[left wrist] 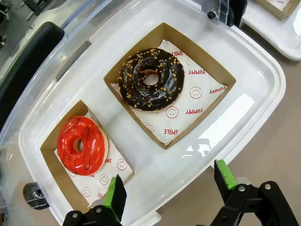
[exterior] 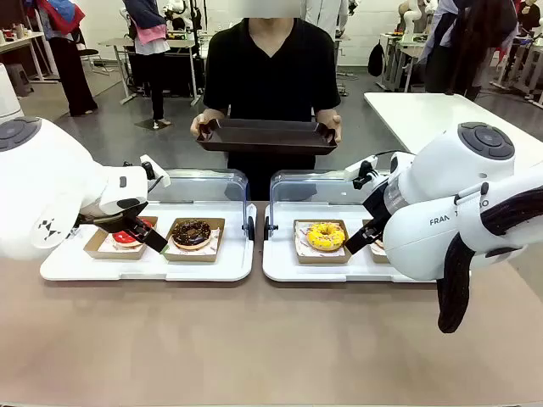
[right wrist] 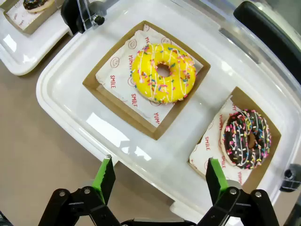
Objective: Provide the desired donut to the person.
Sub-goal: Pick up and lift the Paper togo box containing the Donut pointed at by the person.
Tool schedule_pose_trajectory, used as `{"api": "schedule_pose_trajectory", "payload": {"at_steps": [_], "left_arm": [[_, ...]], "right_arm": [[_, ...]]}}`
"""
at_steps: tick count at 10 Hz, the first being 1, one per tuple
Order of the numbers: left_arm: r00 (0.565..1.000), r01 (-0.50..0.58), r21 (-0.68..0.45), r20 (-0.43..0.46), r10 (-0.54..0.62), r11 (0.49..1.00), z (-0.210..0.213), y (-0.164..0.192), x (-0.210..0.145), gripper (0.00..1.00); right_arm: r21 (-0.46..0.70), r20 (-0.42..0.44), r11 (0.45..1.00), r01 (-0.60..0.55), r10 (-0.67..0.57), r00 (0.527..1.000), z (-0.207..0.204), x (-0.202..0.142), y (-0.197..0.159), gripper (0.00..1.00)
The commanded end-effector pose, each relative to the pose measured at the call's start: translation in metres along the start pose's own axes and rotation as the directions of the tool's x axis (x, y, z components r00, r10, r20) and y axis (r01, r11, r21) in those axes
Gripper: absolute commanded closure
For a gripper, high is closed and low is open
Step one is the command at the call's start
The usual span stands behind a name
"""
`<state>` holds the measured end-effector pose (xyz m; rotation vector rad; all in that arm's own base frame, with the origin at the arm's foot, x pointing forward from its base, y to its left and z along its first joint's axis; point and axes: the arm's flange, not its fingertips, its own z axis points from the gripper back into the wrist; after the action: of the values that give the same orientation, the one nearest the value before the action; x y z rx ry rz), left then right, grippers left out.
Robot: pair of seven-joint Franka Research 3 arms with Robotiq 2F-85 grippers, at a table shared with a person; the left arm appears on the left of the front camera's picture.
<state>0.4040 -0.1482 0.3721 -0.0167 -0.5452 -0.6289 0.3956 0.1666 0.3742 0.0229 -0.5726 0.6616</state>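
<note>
The person (exterior: 271, 68) in a black T-shirt stands at the far side holding a dark tray (exterior: 267, 136) in both hands. A red-glazed donut (left wrist: 81, 145) and a chocolate donut with nut bits (left wrist: 151, 79) lie in paper boxes on the left white tray (exterior: 144, 267). Over its front edge my left gripper (left wrist: 169, 181) hovers open, holding nothing. On the right white tray (right wrist: 61, 80) lie a yellow sprinkled donut (right wrist: 163, 72) and a chocolate sprinkled donut (right wrist: 246, 139). Above that tray's near rim my right gripper (right wrist: 160, 168) is open and holds nothing.
Both trays have clear lids (exterior: 199, 186) swung up at the back, with black handles (exterior: 249, 227) between them. A bare brown tabletop (exterior: 254, 339) stretches in front of the trays. A white table (exterior: 433, 114) and other people stand farther back.
</note>
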Motion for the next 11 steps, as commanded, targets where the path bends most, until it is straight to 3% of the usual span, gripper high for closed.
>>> {"api": "schedule_pose_trajectory", "payload": {"at_steps": [1,11], "left_arm": [[1.0,0.0,0.0,0.0,0.0,1.0,0.0,-0.0001,0.0,0.0],[1.0,0.0,0.0,0.0,0.0,1.0,0.0,-0.0001,0.0,0.0]], "right_arm": [[0.0,0.0,1.0,0.0,0.0,1.0,0.0,0.0,0.0,0.0],[0.0,0.0,1.0,0.0,0.0,1.0,0.0,0.0,0.0,0.0]]}}
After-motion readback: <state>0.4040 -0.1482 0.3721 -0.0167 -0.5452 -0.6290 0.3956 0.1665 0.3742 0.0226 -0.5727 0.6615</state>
